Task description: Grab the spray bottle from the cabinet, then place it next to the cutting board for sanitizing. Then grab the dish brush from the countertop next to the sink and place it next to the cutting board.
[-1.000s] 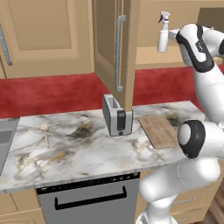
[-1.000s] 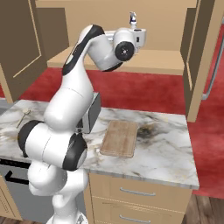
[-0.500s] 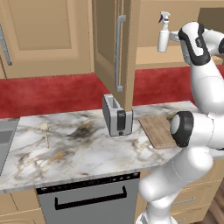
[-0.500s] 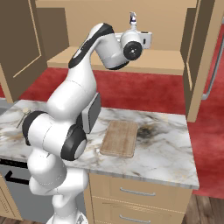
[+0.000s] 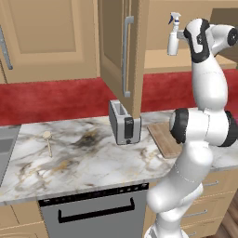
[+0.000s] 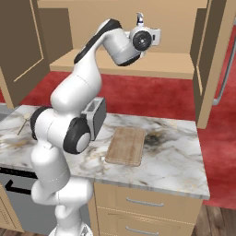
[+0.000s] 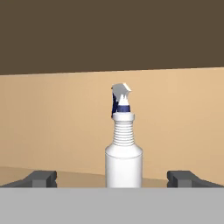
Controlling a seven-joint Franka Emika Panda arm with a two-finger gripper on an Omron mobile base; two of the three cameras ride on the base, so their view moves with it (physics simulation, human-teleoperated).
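Spray bottle point(image 7: 124, 148) stands upright on the bare wooden shelf point(image 5: 158, 59) of the cabinet point(image 5: 122, 51), door swung open toward the room. Gripper point(image 7: 113, 178) sits right in front of it, jaws spread wide — one dark fingertip either side of the bottle in the hand view, neither touching it, nothing held. From the left base view the bottle point(image 5: 173, 35) is just beside the white wrist, trigger head up. From the right base view only its top point(image 6: 139, 19) pokes above the hand.

Cutting board point(image 6: 126, 145) lies flat on the marble countertop point(image 6: 175, 156), near the toaster point(image 5: 123, 122), well below the shelf. Board partly hidden by the arm in the left base view point(image 5: 163, 138). Dish brush point(image 5: 48, 139) lies on the countertop far from the board, close to the sink point(image 5: 5, 148) edge at the left — round head toward the wall, handle toward the front. Dishwasher point(image 5: 95, 212) front under the counter.
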